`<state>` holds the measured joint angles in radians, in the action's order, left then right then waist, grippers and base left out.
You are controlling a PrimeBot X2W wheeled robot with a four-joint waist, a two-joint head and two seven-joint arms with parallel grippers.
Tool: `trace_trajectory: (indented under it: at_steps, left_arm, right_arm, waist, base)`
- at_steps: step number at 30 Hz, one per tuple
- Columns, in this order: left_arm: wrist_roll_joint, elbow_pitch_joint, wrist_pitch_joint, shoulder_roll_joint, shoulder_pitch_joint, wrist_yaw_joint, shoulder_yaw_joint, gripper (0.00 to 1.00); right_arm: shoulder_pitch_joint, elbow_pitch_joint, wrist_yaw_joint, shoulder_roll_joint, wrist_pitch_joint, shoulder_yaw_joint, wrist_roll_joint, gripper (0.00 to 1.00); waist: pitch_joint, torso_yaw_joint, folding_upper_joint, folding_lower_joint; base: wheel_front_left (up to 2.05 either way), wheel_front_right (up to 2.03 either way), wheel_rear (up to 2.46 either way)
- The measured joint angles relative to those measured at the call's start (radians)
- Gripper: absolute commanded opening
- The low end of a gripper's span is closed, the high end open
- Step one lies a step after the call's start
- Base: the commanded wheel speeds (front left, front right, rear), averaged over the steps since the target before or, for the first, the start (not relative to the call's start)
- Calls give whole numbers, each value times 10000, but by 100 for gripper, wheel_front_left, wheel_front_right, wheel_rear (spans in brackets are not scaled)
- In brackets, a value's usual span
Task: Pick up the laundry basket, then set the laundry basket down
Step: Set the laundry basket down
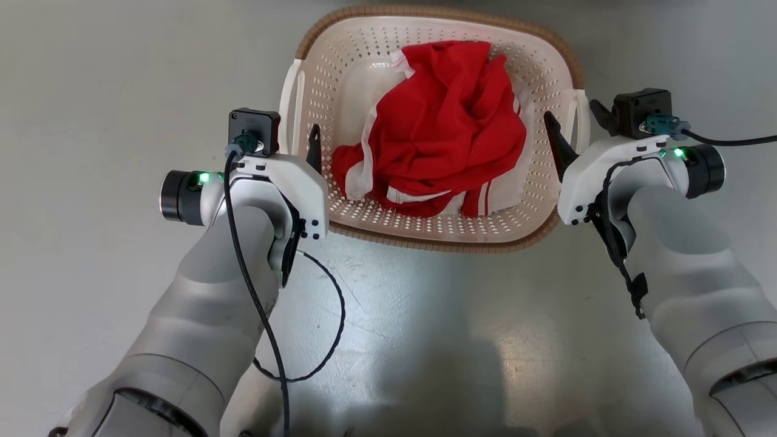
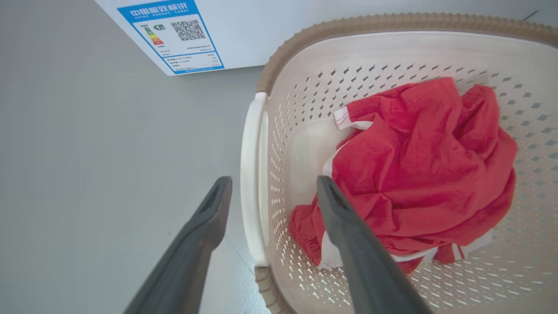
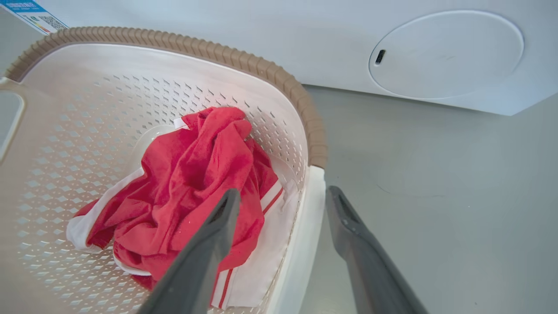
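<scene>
The laundry basket (image 1: 364,67), cream-white and perforated with a brown woven-look rim, stands on the grey floor in front of me. A crumpled red and white garment (image 1: 443,121) lies in it. My left gripper (image 1: 298,141) is open, its two fingers on either side of the basket's white left handle (image 2: 250,174), one outside and one inside the basket (image 2: 305,87). My right gripper (image 1: 575,121) is open in the same way around the white right handle (image 3: 311,213) of the basket (image 3: 87,87). Neither gripper (image 2: 272,183) (image 3: 283,195) presses on its handle.
A white washing machine (image 3: 340,39) stands just beyond the basket, with a round cover (image 3: 444,52) low on its front and a blue energy label (image 2: 174,35). Grey floor (image 1: 91,91) spreads on both sides. A black cable (image 1: 334,315) loops from my left arm.
</scene>
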<state>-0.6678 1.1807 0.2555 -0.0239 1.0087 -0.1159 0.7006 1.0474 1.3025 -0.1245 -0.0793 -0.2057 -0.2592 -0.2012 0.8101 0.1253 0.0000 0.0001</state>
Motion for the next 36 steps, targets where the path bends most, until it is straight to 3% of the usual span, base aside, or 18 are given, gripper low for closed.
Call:
trace_trajectory:
  at_steps: [18,36]
  left_arm:
    - [807,-1126,0,-109,-1407,-27,-989,100]
    - [3469,-5407,0,-571,-6105,-263,-3237,100]
  right_arm:
    - [-993,-399,0,21,-387,192,-167,100]
    - [-5438,-5179,0,138,-426,1396,-280,100]
  waist:
    - [-1753,-178,0,0]
    - [-5245,-482,0,0]
  base:
    - [0,0,0]
    - [0,0,0]
